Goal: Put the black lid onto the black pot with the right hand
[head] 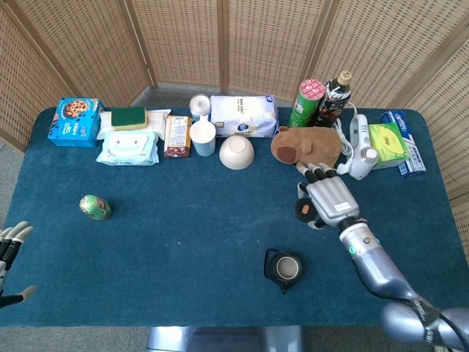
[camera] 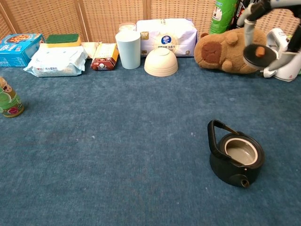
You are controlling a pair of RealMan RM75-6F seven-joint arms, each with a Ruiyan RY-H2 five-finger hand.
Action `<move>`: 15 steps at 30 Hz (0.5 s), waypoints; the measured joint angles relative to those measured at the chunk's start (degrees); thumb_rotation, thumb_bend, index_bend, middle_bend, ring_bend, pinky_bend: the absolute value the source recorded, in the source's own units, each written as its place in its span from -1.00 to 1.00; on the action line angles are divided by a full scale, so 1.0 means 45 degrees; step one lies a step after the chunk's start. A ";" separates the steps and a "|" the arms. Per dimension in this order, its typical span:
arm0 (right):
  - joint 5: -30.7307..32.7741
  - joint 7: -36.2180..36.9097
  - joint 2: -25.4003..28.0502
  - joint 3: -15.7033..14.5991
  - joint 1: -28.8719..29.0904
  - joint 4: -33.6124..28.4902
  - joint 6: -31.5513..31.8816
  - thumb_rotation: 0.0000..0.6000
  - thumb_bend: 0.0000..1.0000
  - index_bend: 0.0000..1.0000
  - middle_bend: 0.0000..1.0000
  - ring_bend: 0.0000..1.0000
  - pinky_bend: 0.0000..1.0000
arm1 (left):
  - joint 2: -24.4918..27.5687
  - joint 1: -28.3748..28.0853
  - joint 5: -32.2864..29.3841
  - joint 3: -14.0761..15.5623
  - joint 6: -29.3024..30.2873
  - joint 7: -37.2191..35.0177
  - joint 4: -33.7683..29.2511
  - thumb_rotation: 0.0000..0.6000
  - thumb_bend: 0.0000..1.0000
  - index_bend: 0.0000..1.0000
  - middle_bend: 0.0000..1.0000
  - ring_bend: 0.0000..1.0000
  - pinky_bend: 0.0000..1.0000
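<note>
The black pot (head: 283, 268) stands uncovered on the blue cloth near the front edge, its handle tipped to the left; in the chest view the pot (camera: 235, 158) shows a grey inside. My right hand (head: 328, 202) holds the black lid (head: 302, 210) with its orange knob, up in the air and to the right of and beyond the pot. From the chest, the lid (camera: 258, 54) hangs in front of the brown plush, with the right hand (camera: 256, 10) partly cut off at the top right. My left hand (head: 10, 246) lies off the table's front left corner, fingers apart and holding nothing.
Along the back stand a blue box (head: 74, 121), wipes pack (head: 128, 148), white cup (head: 203, 137), upturned white bowl (head: 237, 152), white bag (head: 243, 115), brown plush (head: 308, 147), green can (head: 309, 103), bottle (head: 334, 99) and a white appliance (head: 359, 147). A small green jar (head: 95, 207) sits left.
</note>
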 measured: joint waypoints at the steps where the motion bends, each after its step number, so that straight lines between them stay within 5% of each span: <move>1: -0.0291 0.0170 0.0116 -0.0105 -0.0149 -0.0052 -0.0059 1.00 -0.59 -0.04 -0.76 -0.83 -1.00 | -0.0014 -0.0003 0.0009 0.0007 -0.0010 0.0045 -0.0022 1.00 -0.83 -1.00 -1.00 -1.00 -1.00; 15: -0.4426 0.1886 0.1211 -0.1553 -0.1948 -0.0522 -0.0781 1.00 -0.59 -0.04 -0.76 -0.83 -1.00 | -0.0063 -0.0020 0.0010 0.0030 -0.0041 0.0195 -0.0074 1.00 -0.84 -1.00 -1.00 -1.00 -1.00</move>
